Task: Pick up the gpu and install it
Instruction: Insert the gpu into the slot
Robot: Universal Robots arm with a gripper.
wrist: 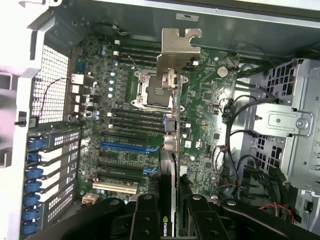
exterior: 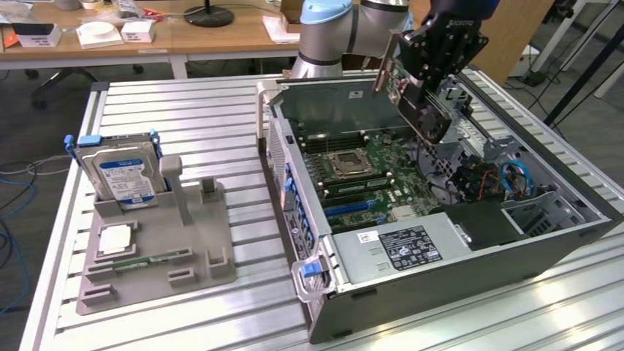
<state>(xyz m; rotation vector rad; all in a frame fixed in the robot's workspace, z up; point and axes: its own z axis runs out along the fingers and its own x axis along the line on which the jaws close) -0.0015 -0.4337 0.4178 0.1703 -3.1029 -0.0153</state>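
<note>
The gripper [exterior: 422, 86] jaws pinch the graphics card [exterior: 430, 118], suspended over the motherboard [exterior: 359, 174] of the open computer case [exterior: 468, 272].

Parts rack on a slatted table [exterior: 185, 110]
Exterior view, nine o'clock: a blue-labelled hard drive [exterior: 122, 175] stands upright in a grey holder [exterior: 195, 234]; a wooden desk [exterior: 244, 40] sits at eleven.

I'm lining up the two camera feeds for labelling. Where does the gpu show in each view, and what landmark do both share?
Exterior view: the gpu hangs tilted in the gripper above the open computer case, toward the exterior view's right.
Wrist view: the gpu is seen edge-on between the fingers, its silver bracket beyond the CPU socket.
Shared landmark: the CPU socket.
</note>
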